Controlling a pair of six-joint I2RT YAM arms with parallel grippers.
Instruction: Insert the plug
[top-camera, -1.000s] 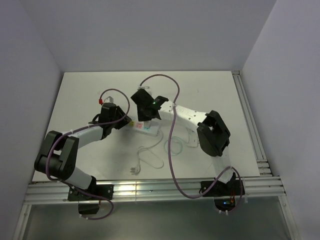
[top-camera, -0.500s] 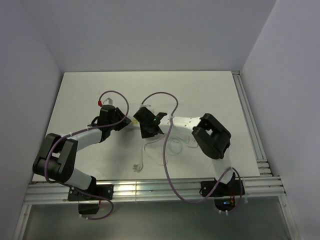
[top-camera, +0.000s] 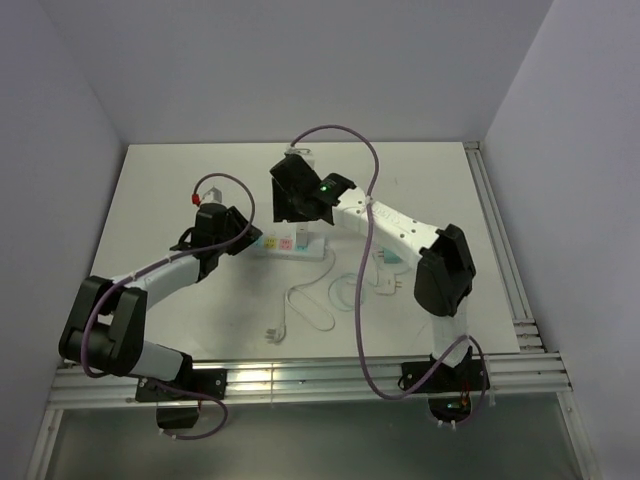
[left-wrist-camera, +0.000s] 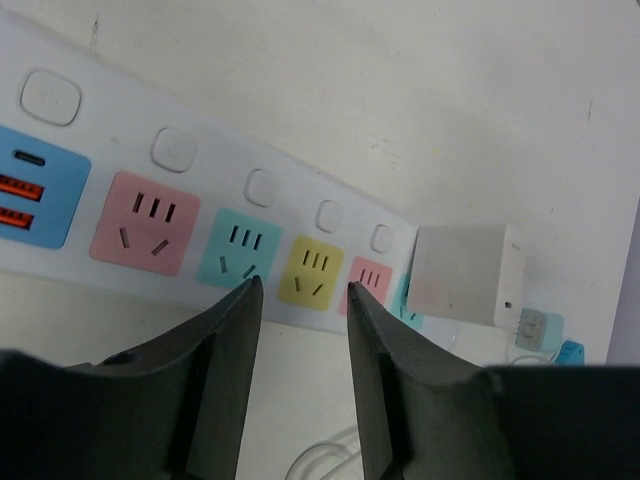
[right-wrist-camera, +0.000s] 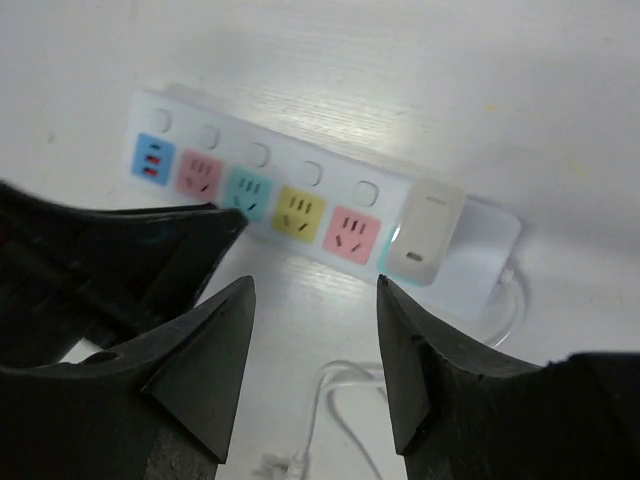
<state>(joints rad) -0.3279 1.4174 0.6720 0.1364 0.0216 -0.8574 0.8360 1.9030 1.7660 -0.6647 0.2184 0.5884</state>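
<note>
A white power strip (top-camera: 290, 243) with coloured sockets lies flat on the table. The white plug (right-wrist-camera: 425, 233) sits in the socket at the strip's cable end, also seen in the left wrist view as a white block (left-wrist-camera: 465, 273). My right gripper (right-wrist-camera: 315, 280) hovers above the strip, open, with nothing between its fingers. In the top view it is just behind the strip (top-camera: 291, 205). My left gripper (left-wrist-camera: 300, 285) is open and empty, its tips at the strip's near edge by the teal and yellow sockets, at the strip's left end (top-camera: 247, 238).
The strip's white cable (top-camera: 310, 300) loops across the table toward the near edge. A second white adapter (top-camera: 385, 280) lies to the right. Purple arm cables (top-camera: 350, 150) arch overhead. Metal rails (top-camera: 500, 250) run along the right and near edges.
My right gripper has opened, stopped pressing on the plug and risen back from the strip. The left jaws have widened a little. The strip now lies level.
</note>
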